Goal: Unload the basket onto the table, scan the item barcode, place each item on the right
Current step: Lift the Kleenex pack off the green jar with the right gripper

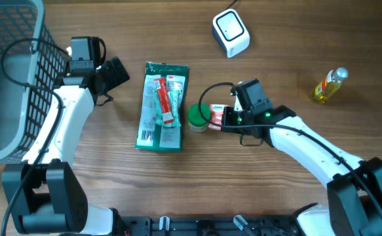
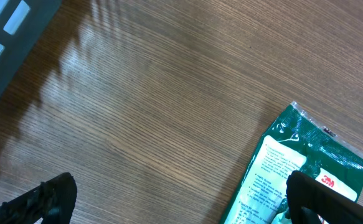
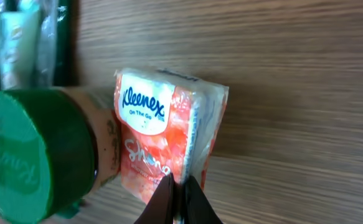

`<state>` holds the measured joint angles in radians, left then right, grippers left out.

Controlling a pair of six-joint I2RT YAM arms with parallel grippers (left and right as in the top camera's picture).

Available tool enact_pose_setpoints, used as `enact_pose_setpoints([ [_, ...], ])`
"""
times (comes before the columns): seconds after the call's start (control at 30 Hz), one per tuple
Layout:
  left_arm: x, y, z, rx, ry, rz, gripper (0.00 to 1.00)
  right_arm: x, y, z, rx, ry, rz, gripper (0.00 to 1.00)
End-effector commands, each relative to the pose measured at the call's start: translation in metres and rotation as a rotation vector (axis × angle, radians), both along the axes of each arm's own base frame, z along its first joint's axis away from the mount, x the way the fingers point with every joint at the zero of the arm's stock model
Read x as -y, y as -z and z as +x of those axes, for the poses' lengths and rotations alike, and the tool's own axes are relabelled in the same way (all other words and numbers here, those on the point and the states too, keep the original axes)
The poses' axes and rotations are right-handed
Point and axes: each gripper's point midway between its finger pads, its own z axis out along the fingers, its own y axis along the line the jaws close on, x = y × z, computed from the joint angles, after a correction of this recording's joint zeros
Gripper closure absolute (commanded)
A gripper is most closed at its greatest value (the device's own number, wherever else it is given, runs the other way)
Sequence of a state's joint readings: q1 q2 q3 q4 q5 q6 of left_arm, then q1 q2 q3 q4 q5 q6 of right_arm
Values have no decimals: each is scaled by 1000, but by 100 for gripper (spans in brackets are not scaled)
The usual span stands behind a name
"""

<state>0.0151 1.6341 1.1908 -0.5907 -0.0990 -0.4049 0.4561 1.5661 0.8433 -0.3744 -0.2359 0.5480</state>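
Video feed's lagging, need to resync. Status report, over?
Left gripper open, empty, beside pouch. Right gripper shut on pack edge. Jar against pack; scanner away across table.

Green packet [image 1: 162, 106] lying flat on a wooden table [image 1: 295, 39], grey mesh basket [image 1: 20, 72] well left of it, green-lidded jar [image 1: 198, 116] just beside its right edge, yellow bottle [image 1: 328, 85] far to its right

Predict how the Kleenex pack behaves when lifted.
The Kleenex pack is probably light and squashy: soft film wrap, puffy sides. The glossy film may slip or stretch under a thin edge pinch. It's flat, so it's unlikely to roll.
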Motion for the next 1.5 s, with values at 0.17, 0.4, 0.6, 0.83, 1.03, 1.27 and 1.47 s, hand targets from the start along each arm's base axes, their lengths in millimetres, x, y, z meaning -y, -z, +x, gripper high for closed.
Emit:
enact_pose_setpoints([
  [0.17, 0, -9, 3, 25, 4, -2, 0, 5, 8, -6, 8, -57, -45, 96],
  [0.4, 0, -9, 3, 25, 4, -1, 0, 32, 18, -8, -16, 42, -178, 95],
  [0.6, 0, -9, 3, 24, 4, -2, 0, 35, 20, -12, -34, 41, -187, 45],
  [0.83, 0, -9, 3, 25, 4, -2, 0, 41, 16, 3, 21, 115, -212, 28],
  [1.03, 0, -9, 3, 25, 4, -2, 0, 48, 20, -5, -38, 213, -213, 39],
  [1.27, 0, -9, 3, 24, 4, -2, 0, 33, 12, -3, -53, 192, -133, 38],
  [1.47, 0, -9, 3, 25, 4, -2, 0, 16, 0, 3, -67, 203, -37, 31],
])
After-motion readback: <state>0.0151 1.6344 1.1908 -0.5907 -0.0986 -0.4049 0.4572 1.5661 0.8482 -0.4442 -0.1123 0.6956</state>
